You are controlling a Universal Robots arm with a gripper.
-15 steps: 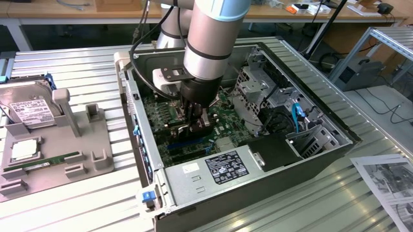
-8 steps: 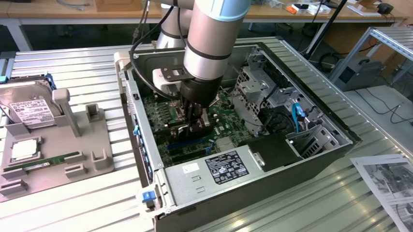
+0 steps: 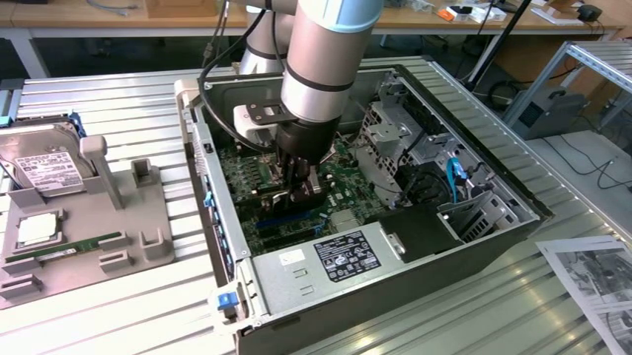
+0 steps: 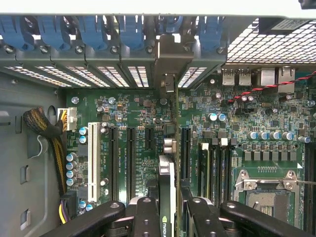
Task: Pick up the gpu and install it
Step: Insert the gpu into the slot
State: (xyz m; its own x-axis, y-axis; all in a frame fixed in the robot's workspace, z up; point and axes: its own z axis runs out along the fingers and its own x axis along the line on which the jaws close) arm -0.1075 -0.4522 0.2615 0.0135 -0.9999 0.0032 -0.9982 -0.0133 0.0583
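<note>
Count on the ribbed metal counter:
- open black computer case: one
- grey moulded parts holder: one
- boxy silver hard drive with white label: one
- narrow green memory stick: one
- square silver processor chip: one

At the case:
- grey robot arm: one
- black claw: one
- thin dark gpu card: one
- long white expansion slot: one

My gripper is closed on the gpu, which stands edge-on between my fingers. The card runs straight away from me over the green motherboard, between black slots, and its metal bracket reaches the row of blue clips. A white slot and a yellow-black cable bundle lie on one side of the card, the processor socket on the other. If it sits in a slot, I cannot tell.
</note>
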